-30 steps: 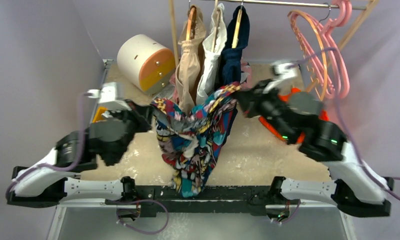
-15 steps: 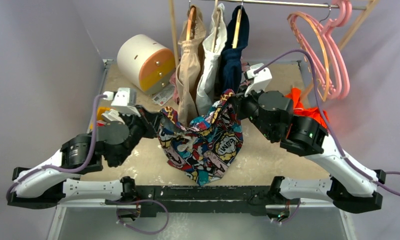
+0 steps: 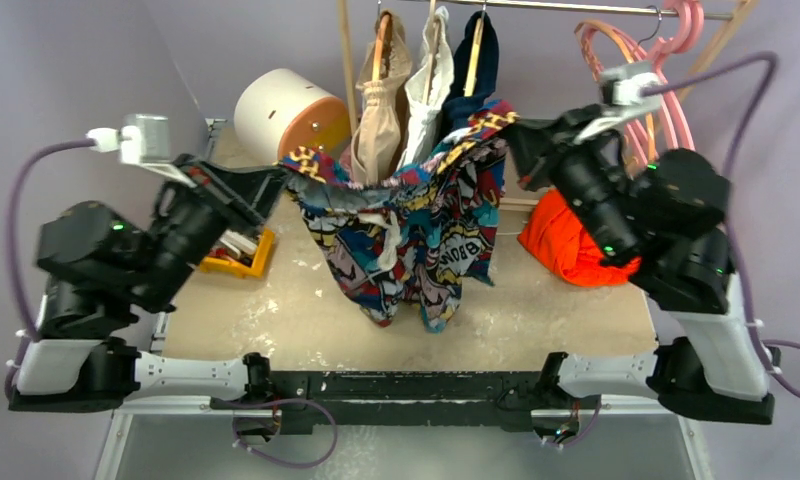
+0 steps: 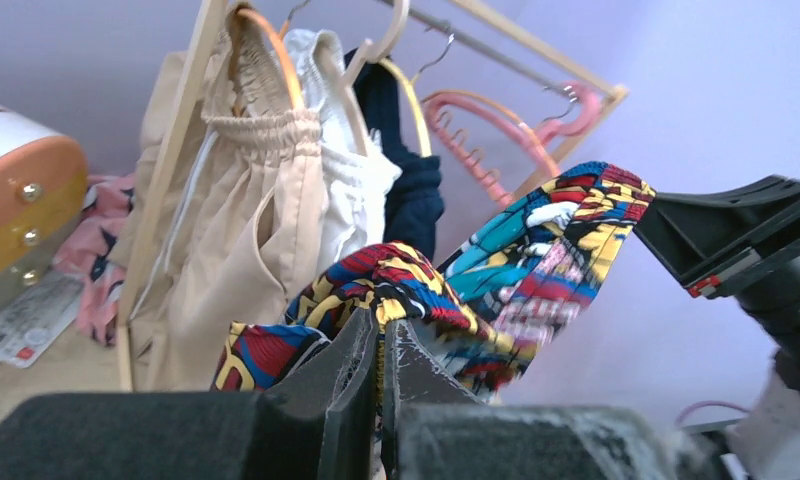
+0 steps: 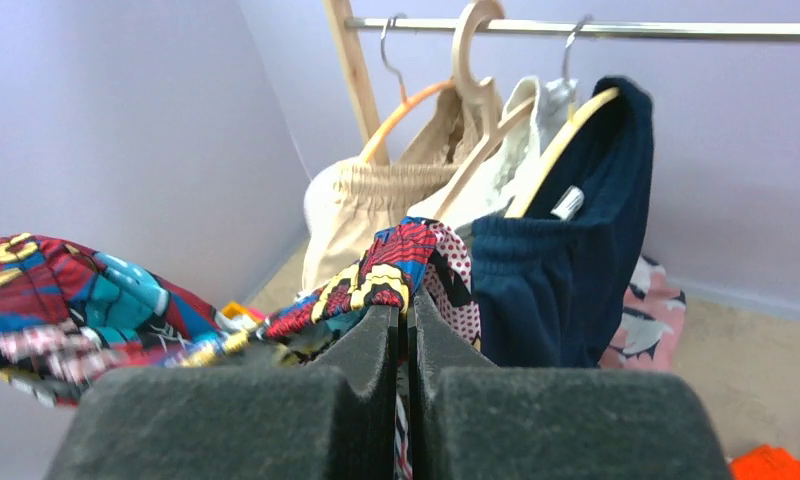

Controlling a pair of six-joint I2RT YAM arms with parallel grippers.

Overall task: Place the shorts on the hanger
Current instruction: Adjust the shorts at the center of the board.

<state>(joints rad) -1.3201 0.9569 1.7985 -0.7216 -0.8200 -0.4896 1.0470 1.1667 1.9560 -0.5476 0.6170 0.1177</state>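
Between left tool [image 3: 277, 175], right tool [image 3: 516, 136], shorts [image 3: 408, 240] aloft

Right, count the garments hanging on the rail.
3: a beige fabric garment leftmost, a white fabric garment in the middle, a navy fabric garment rightmost. The multicolour comic-print shorts may hide others.

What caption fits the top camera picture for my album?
Left gripper and right gripper hold the shorts spread in the air.

Soft, even light, faint shadows on the beige tabletop [image 3: 536, 300]. Near both wrist cameras my black padded fingers [image 4: 331, 400] look blurred.
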